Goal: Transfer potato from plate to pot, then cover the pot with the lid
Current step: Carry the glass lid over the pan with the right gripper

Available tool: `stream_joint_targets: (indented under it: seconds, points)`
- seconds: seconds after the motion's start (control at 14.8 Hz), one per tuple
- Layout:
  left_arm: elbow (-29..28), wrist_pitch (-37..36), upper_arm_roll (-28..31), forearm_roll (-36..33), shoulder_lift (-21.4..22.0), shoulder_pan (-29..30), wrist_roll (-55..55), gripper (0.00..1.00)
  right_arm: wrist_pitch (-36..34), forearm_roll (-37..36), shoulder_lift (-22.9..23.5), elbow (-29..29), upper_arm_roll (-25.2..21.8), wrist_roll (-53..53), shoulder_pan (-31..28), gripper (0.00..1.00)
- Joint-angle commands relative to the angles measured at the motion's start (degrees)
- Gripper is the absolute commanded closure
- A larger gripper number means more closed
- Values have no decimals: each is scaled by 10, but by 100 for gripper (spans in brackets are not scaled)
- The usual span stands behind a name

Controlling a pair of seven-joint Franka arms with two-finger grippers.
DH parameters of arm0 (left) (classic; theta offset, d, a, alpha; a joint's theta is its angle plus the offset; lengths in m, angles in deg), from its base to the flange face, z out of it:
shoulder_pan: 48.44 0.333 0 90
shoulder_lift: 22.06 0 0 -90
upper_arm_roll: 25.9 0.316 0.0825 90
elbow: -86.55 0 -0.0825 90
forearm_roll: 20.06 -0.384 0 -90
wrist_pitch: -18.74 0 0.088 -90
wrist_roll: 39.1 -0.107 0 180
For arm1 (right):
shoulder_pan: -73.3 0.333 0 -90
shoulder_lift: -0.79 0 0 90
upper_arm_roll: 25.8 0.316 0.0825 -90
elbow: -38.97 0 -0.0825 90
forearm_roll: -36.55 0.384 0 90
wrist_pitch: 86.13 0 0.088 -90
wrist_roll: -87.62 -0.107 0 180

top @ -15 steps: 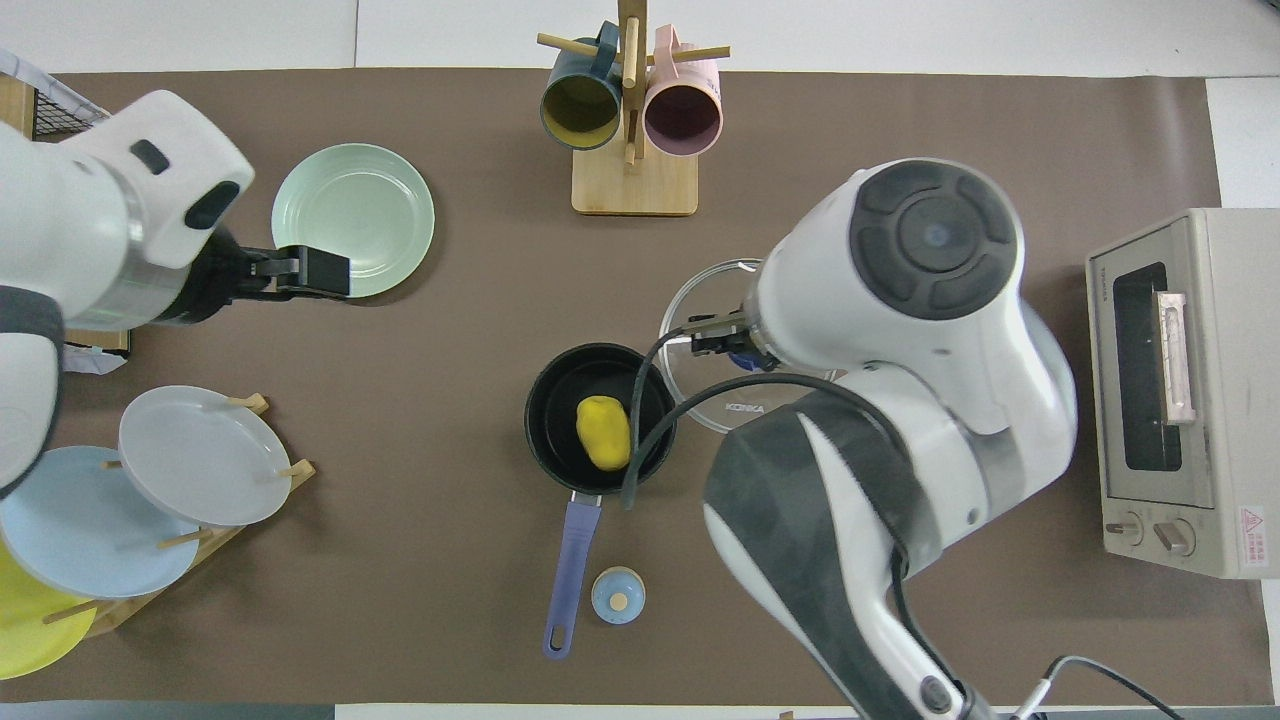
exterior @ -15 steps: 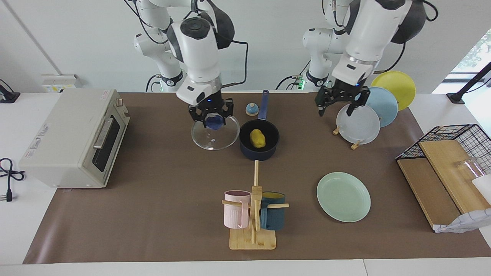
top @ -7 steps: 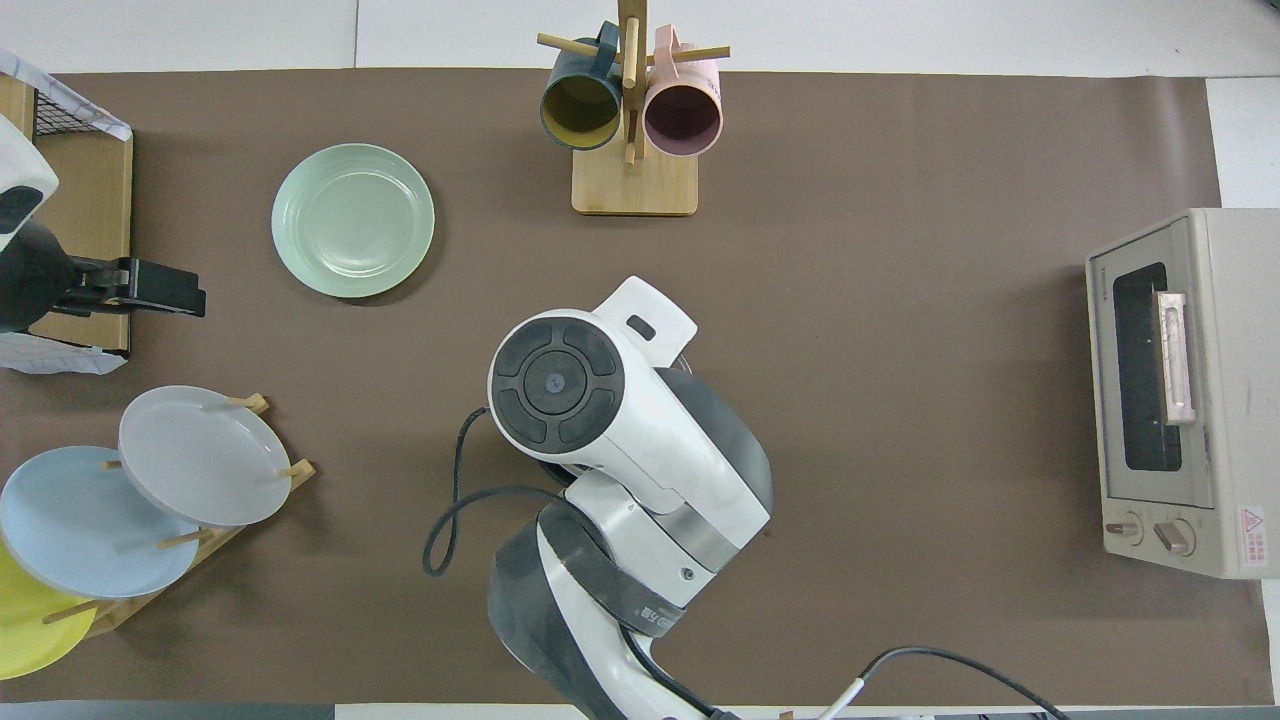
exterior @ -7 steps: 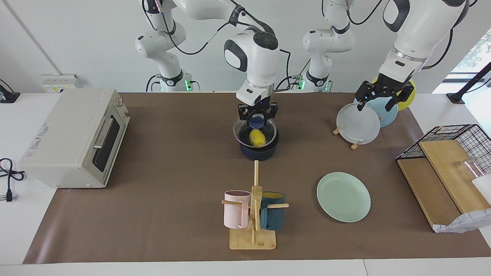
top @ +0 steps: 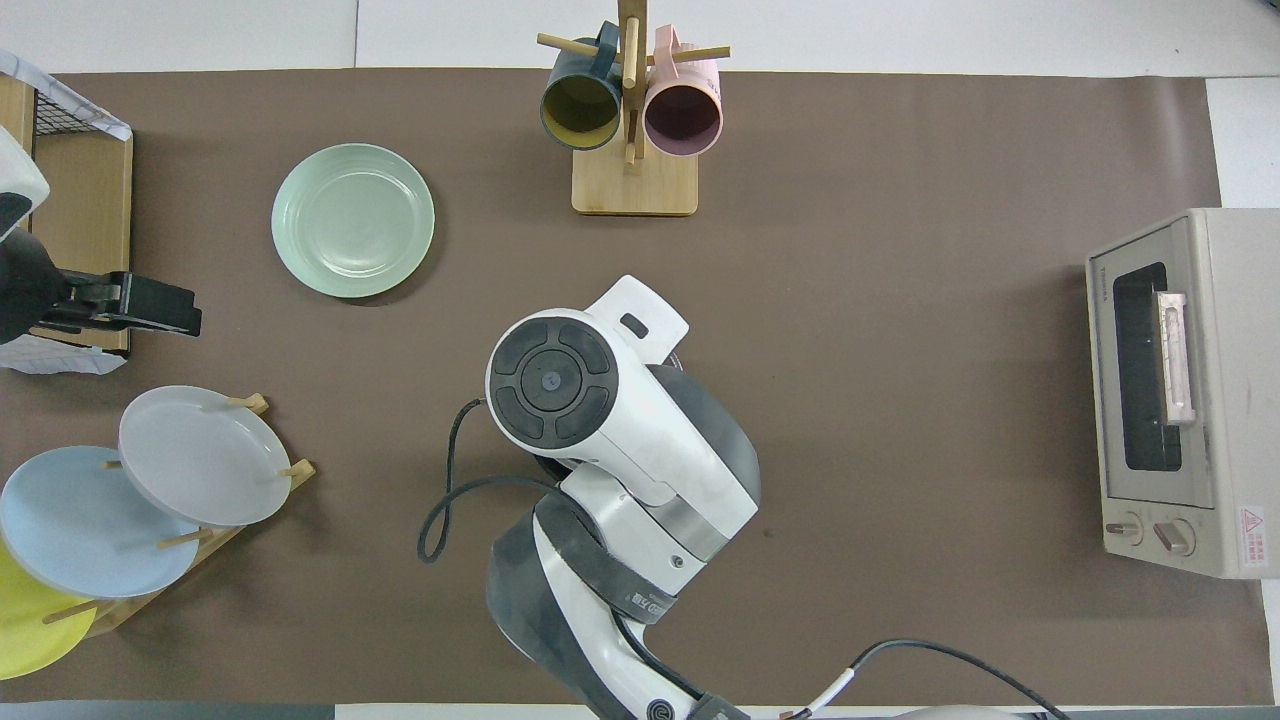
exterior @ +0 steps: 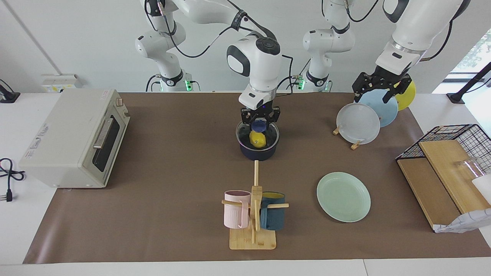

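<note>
One lid hangs just above pot; right tool clamps its knob.

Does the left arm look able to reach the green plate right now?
Probably yes: the left gripper hangs open and empty over the plate rack, and nothing stands between it and the green plate.

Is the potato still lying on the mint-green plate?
No, the mint-green plate lies bare, and the potato sits inside the pot, seen through the glass lid.
</note>
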Motion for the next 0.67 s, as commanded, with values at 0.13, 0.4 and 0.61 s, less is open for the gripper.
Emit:
stream_joint_targets:
  seconds: [0.13,0.4,0.61]
  points:
    - [24,-34,22,-5,-3,-14,4,0,22,2,9,12,2,-29,7,100]
    - [10,-65,24,-1,2,-17,3,0,25,8,7,24,2,-28,4,100]
    - [10,-71,24,4,1,-17,5,0,28,19,5,30,2,-29,6,100]
